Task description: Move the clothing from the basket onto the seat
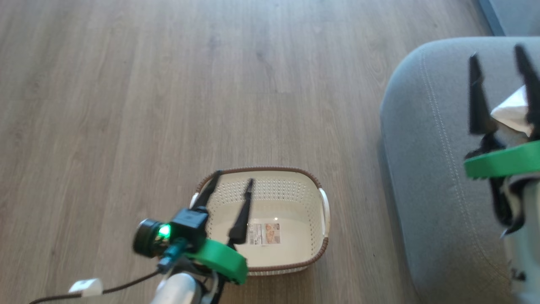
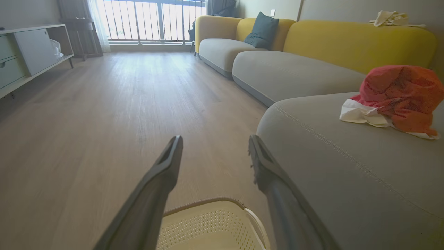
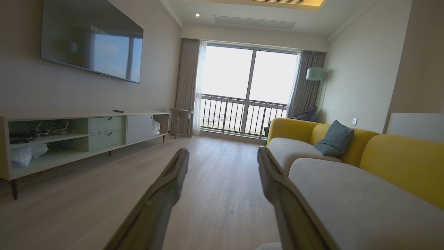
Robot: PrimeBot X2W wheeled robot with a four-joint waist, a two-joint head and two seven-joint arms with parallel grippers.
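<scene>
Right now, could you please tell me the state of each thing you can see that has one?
basket: upright on the floor, empty.
clothing: crumpled heap, lying on the seat.
left gripper: open, holding nothing, over the basket.
right gripper: open, holding nothing, over the seat.

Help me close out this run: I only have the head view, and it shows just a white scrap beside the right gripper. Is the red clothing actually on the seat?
Observer: Yes. The left wrist view shows the clothing, red over white, lying in a heap on the grey seat.
Operator: Is the right gripper holding any of it?
Observer: No. In its own wrist view the right gripper is open, pointing down the room, with nothing between its jaws.
</scene>
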